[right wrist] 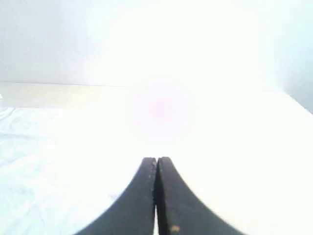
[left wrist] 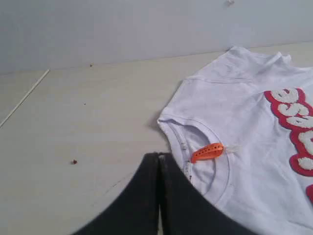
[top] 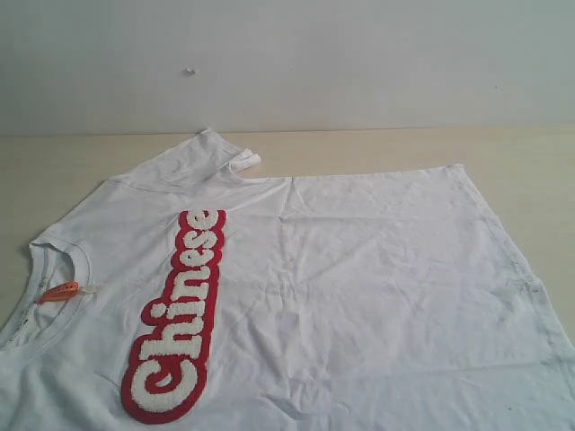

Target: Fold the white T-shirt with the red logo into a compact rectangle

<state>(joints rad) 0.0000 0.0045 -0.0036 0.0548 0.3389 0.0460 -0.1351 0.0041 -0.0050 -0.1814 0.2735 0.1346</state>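
Observation:
The white T-shirt point(top: 341, 278) lies spread flat on the table, chest up, its collar at the left and hem at the right. The red logo point(top: 180, 314) runs as a long strip across the chest. An orange neck tag point(top: 59, 292) sits inside the collar. In the left wrist view my left gripper point(left wrist: 159, 155) is shut with nothing in it, held high above the table, short of the collar point(left wrist: 195, 129) and the orange tag point(left wrist: 207, 152). My right gripper point(right wrist: 157, 159) is shut and empty above the white T-shirt's cloth point(right wrist: 54, 161); glare washes out most of that view. Neither gripper shows in the exterior view.
The tan table point(top: 81, 162) runs back to a pale wall point(top: 287, 63). The upper sleeve point(top: 211, 153) is folded over on itself near the far edge. Bare tabletop point(left wrist: 88, 117) lies beside the collar.

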